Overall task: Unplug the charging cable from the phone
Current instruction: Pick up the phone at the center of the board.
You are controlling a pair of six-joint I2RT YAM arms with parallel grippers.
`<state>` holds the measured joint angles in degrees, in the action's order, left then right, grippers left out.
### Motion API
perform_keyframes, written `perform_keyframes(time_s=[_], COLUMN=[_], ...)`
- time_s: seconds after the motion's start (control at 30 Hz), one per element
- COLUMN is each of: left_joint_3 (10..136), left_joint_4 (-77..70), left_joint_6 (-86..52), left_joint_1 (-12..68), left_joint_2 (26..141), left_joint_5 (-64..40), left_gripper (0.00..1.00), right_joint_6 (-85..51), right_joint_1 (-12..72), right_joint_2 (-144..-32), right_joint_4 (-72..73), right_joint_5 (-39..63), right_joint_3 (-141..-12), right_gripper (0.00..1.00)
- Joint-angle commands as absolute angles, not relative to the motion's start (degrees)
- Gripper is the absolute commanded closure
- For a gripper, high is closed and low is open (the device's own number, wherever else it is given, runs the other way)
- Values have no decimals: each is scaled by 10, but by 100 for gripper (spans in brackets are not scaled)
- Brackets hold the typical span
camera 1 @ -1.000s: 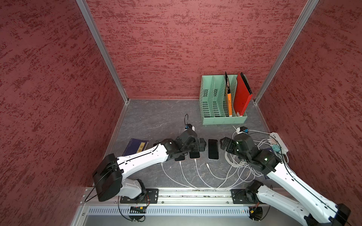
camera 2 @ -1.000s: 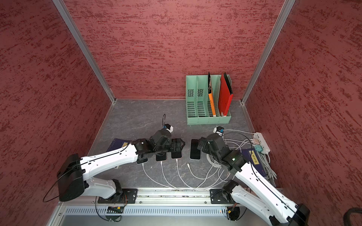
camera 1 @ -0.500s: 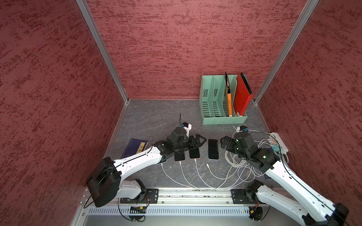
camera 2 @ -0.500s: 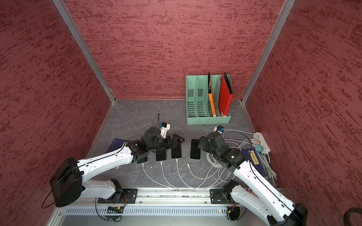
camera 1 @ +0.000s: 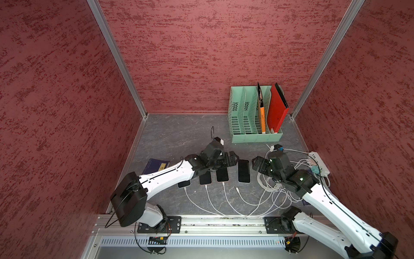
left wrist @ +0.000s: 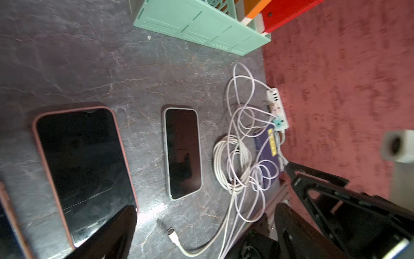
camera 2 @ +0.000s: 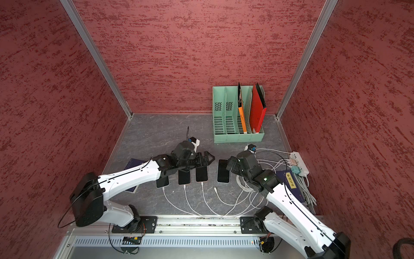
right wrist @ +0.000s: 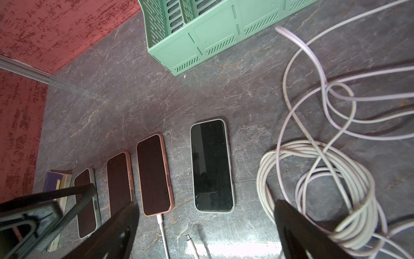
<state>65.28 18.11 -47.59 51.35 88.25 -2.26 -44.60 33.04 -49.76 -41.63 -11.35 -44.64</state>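
While both arms stretch forward and low from the front rail, their wrists bend inward so that the two claws face each other across the row of phones. The left gripper (camera 2: 209,158) hangs over the far end of the pink-cased phone (camera 2: 201,174), jaws spread wide with nothing between them. The right gripper (camera 1: 255,163) hangs just beside the far right corner of the grey-cased phone (camera 1: 243,170), jaws equally wide and equally empty.

That grey-cased phone lies flat, screen up, apart from its neighbours, and its charging cable (left wrist: 175,237) is already out: the white plug rests on the floor near the phone's near edge, not touching it (both wrist views show the gap plainly). The pink-cased phone has a white lead plugged into its near edge. To its left lie the next phone (camera 1: 205,178) and the end phone (camera 1: 184,183), partly under the left forearm, beside a blue book (camera 1: 156,164).

Behind the phones the floor (camera 1: 179,134) is open up to the file organiser (camera 1: 255,134). Rightward the room is tight: a coil of cable (camera 1: 271,186) crowds the floor under the right arm, and a power strip (camera 1: 319,161) lies along the right wall.

The floor is dark grey with pale veins, like stone. The walls are rough, mottled red. The organiser is mint-green slotted plastic, with an orange folder (camera 1: 261,116) and a red folder (camera 1: 276,109) leaning in its right compartments.
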Motion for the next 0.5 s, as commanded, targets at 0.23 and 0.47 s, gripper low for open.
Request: perform_keyframes(time_s=[0.23, 0.47], left_joint_3=[843, 820], left_joint_4=[472, 473], left_joint_6=[-463, -517], left_joint_1=[539, 534], left_joint_2=[1076, 1084], left_joint_5=[152, 156], left_gripper=[0, 0], right_joint_6=[-460, -460], right_joint_1=[321, 314], right_joint_2=[-479, -474], right_joint_4=[-464, -470], right_joint_5=[-137, -133], right_joint_3=[-463, -460], right_gripper=[2, 2])
